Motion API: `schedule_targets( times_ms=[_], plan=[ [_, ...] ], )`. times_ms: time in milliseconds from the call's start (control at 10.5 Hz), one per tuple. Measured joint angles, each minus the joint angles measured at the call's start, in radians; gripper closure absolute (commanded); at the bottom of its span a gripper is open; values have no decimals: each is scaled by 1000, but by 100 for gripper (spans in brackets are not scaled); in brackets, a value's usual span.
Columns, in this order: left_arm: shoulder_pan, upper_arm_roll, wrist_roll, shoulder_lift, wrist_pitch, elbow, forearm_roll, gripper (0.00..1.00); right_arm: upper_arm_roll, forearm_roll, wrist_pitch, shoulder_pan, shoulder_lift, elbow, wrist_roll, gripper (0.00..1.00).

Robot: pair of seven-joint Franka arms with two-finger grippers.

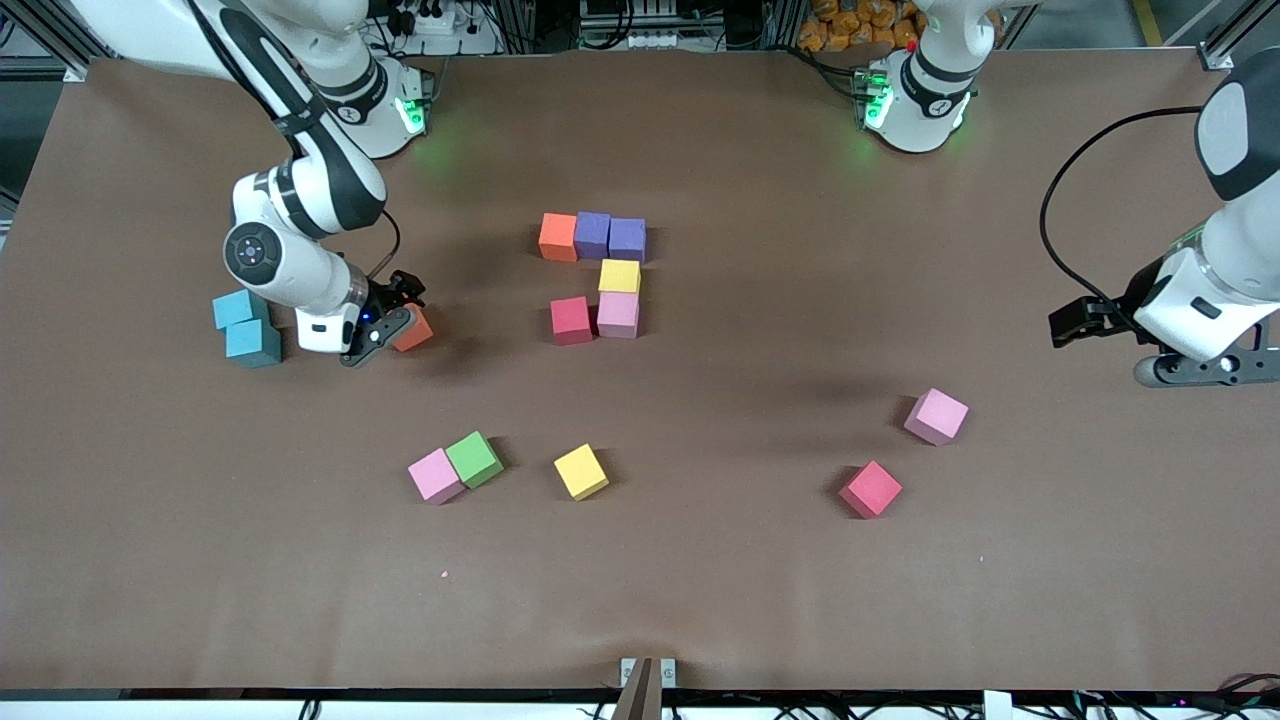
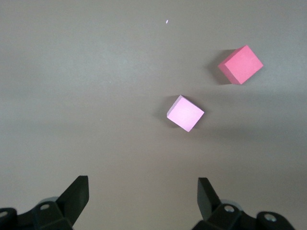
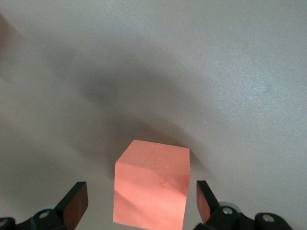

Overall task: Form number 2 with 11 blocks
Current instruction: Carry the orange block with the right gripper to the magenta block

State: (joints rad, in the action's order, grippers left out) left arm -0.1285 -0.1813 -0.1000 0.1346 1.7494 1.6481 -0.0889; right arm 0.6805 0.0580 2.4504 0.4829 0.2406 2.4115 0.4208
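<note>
The number 2 stands partly laid mid-table: an orange block (image 1: 558, 237), two purple blocks (image 1: 592, 235) (image 1: 627, 239), a yellow one (image 1: 619, 276), a pink one (image 1: 618, 314) and a red one (image 1: 571, 320). My right gripper (image 1: 398, 322) (image 3: 140, 201) is open around a second orange block (image 1: 414, 329) (image 3: 151, 189), with a gap on each side. My left gripper (image 1: 1066, 328) (image 2: 143, 196) hangs open and empty at the left arm's end, with a loose pink block (image 1: 936, 416) (image 2: 185, 113) and a red block (image 1: 870, 489) (image 2: 241, 64) in its view.
Two light-blue cubes (image 1: 240, 309) (image 1: 253, 342) sit right beside the right arm's wrist. Nearer the front camera lie a pink block (image 1: 436, 475) touching a green block (image 1: 473, 459), and a yellow block (image 1: 581, 471) alone.
</note>
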Motion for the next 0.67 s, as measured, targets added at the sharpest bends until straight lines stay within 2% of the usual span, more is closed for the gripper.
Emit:
schedule_targets(
  times_ms=[669],
  plan=[
    [-40,3,0,0,-10,-13,-1,0,0,0,144,-1,1,89,0,0]
  ],
)
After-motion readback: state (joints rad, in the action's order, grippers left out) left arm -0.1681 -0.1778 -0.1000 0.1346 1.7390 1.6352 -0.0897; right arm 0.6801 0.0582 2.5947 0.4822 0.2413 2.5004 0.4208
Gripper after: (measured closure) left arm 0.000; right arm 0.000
